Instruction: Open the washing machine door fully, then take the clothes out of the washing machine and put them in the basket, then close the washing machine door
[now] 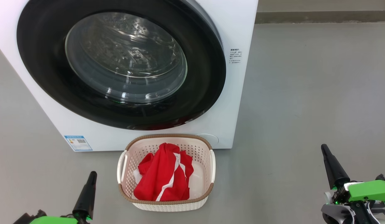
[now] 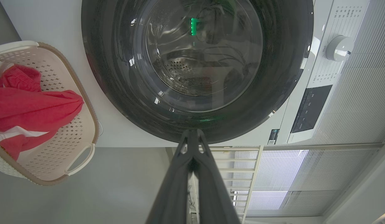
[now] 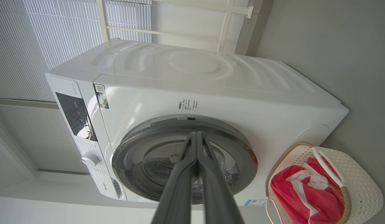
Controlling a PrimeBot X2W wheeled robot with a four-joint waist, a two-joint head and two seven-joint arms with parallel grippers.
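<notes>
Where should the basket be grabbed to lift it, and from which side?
Grip the left handle and right handle, coming down from above at the outer sides. Each is a thin white loop standing off the basket wall, leaving a finger gap, and the basket sits upright with clothes heaped inside.

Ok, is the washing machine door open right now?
No, the washing machine door sits shut, flush against the front of the washing machine.

Room bright with even, soft daylight. Source is the slatted blinds (image 3: 55, 31), glowing white and slightly blown out. Glossy washing machine door (image 1: 127, 59) carries pale streaks of glare. Faint shadow under basket (image 1: 167, 206). Wrist views bow at edges. Fingers (image 2: 172, 199) nearest the lens are soft.
</notes>
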